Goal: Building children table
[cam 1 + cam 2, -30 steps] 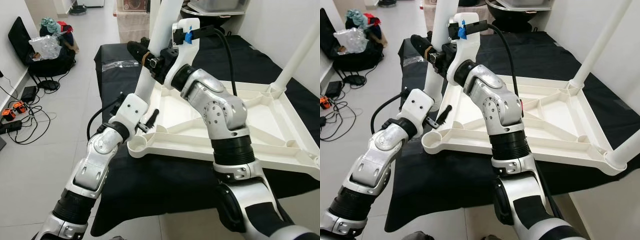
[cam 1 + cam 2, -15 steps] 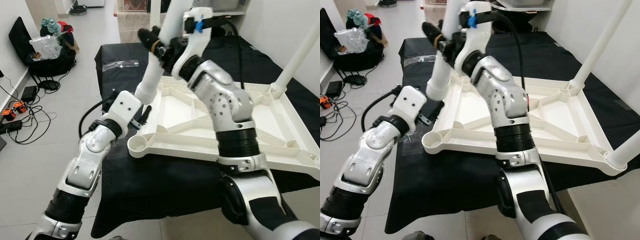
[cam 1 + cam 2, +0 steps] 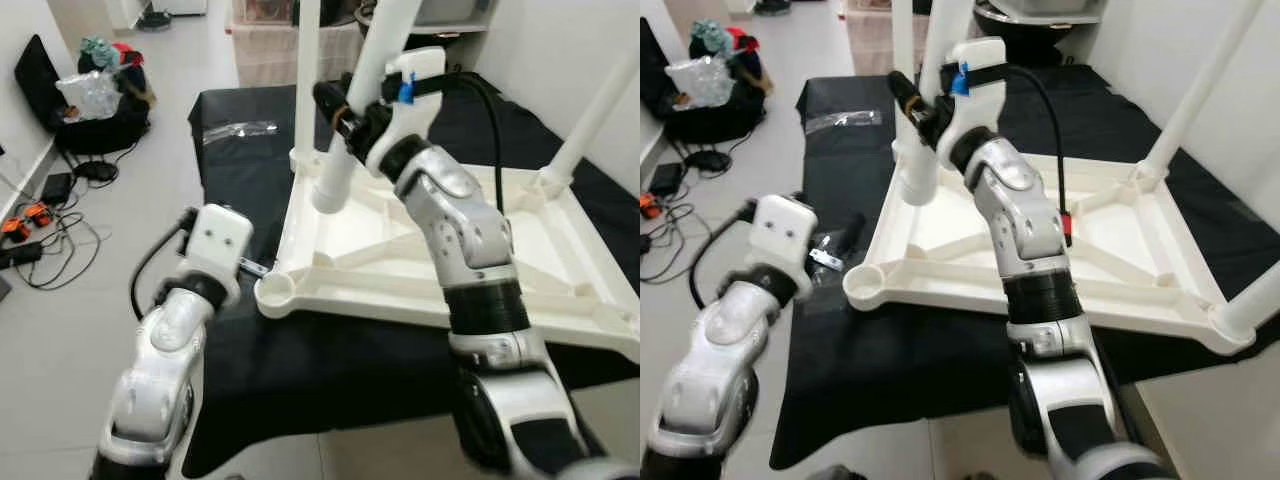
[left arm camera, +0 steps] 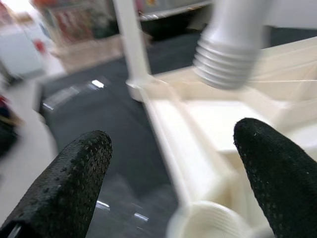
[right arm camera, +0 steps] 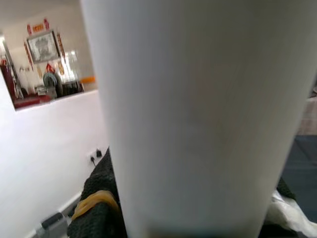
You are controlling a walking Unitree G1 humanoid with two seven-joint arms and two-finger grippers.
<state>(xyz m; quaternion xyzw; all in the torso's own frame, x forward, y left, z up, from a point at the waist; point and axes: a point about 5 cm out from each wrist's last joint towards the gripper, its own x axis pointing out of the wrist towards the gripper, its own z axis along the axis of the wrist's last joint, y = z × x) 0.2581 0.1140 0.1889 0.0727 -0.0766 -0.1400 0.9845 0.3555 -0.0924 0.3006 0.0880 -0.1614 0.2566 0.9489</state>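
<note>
Left eye view
Tabletop: one white tabletop [image 3: 520,250], upside down on a black cloth [image 3: 260,360] over a low surface.
Legs: three upright at corners, namely one far-left leg [image 3: 306,80], one far-right leg [image 3: 590,120] and a stub at the near-right edge; one more, the loose leg [image 3: 350,150], tilted, threaded end down, above the far-left part of the tray.
Empty socket: one round socket [image 3: 275,293] at the near-left corner.
Right gripper [image 3: 345,112]: clamped round the loose leg.
Left arm: one, white wrist housing [image 3: 220,240] just left of the socket.

Right eye view
Left gripper [image 3: 845,240]: black fingers over the cloth, beside the near-left socket, holding nothing.
Near-right leg: base [image 3: 1250,305] seated in its corner, plainer here.
Floor clutter: one dark bag [image 3: 710,110] and cables by the left wall.

Left wrist view
Fingers: two black fingertips [image 4: 64,183], wide apart, nothing between.
Added detail: ribbed thread [image 4: 225,62] on the loose leg's end, hanging clear above the tray; socket rim at lower edge.

Right wrist view
Loose leg: white shaft [image 5: 198,114] close up, gripped; dark finger [image 5: 96,218] with a yellowish band beside it.
</note>
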